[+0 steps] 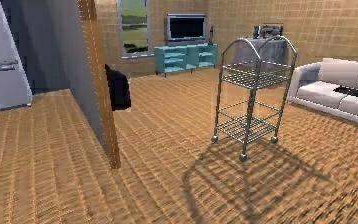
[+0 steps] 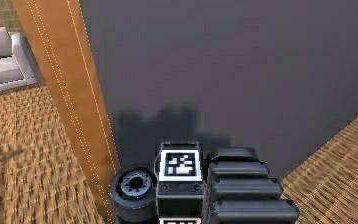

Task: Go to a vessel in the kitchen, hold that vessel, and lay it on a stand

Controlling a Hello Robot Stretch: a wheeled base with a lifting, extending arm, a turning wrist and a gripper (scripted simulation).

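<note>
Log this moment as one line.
ahead: wire cart | beyond: teal TV stand, white sofa | arm side: dark wall | claw: load cannot tell

One wire cart (image 1: pixel 249 76), one sofa (image 1: pixel 332 82), one television (image 1: pixel 185 26), one teal stand (image 1: pixel 184 58).

Evenly lit rm, daylight via window (image 1: pixel 133 25), cart (image 1: pixel 255 76) shadow falls toward camera on floor (image 1: pixel 177 120)

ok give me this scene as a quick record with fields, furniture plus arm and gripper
ahead: wire shelf cart on wheels, on the wood floor
far wall: television on a teal cabinet, window beside it
forward view's right: white sofa
arm: low in the arm side view, before a dark wall
gripper: dark body beside the arm; cannot tell whether it holds anything
</note>
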